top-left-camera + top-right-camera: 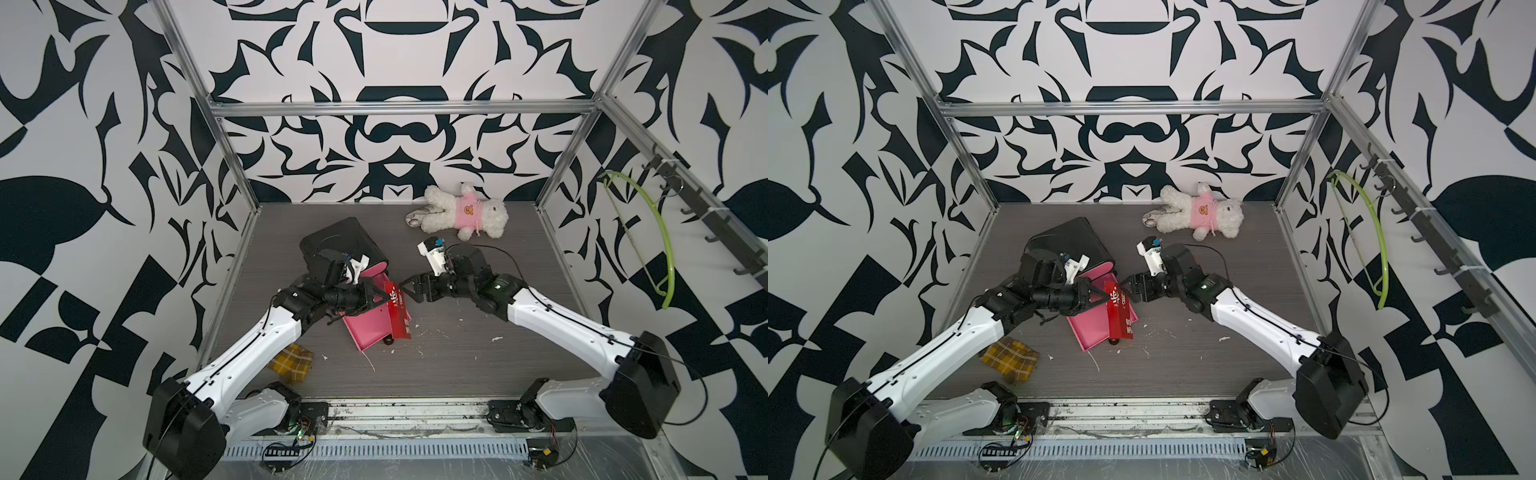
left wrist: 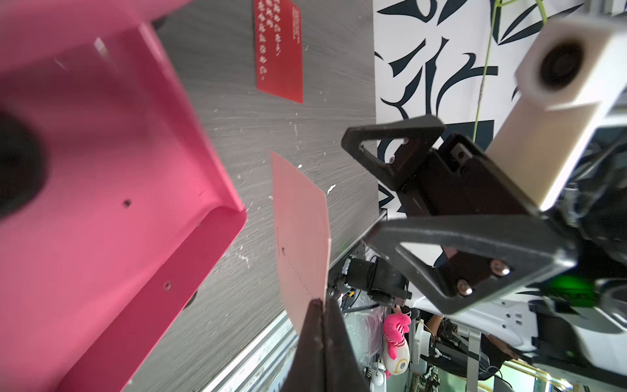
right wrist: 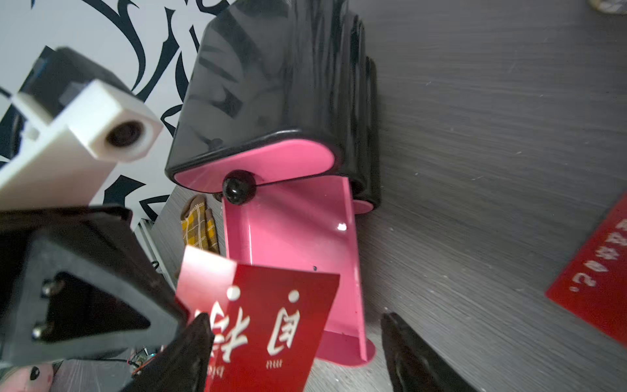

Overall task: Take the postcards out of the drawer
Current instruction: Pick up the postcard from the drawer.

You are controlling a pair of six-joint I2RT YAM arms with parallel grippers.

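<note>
A red postcard (image 1: 394,297) (image 3: 271,322) with white characters hangs upright over the pink drawer (image 1: 370,328) (image 3: 298,230), which is pulled out of a black cabinet (image 1: 336,241). My left gripper (image 1: 380,297) (image 2: 320,305) is shut on the edge of this card, whose pale back (image 2: 298,230) shows in the left wrist view. My right gripper (image 1: 405,289) (image 3: 295,322) faces the card from the other side, open and a short gap away from it. Another red postcard (image 2: 280,51) (image 3: 593,288) lies flat on the table beside the drawer.
A white plush bear (image 1: 461,212) in a pink shirt lies at the back. A yellow plaid cloth (image 1: 291,361) sits under my left arm. A green hanger (image 1: 660,249) hangs on the right wall rail. Above the open drawer is a shut one with a black knob (image 3: 237,186).
</note>
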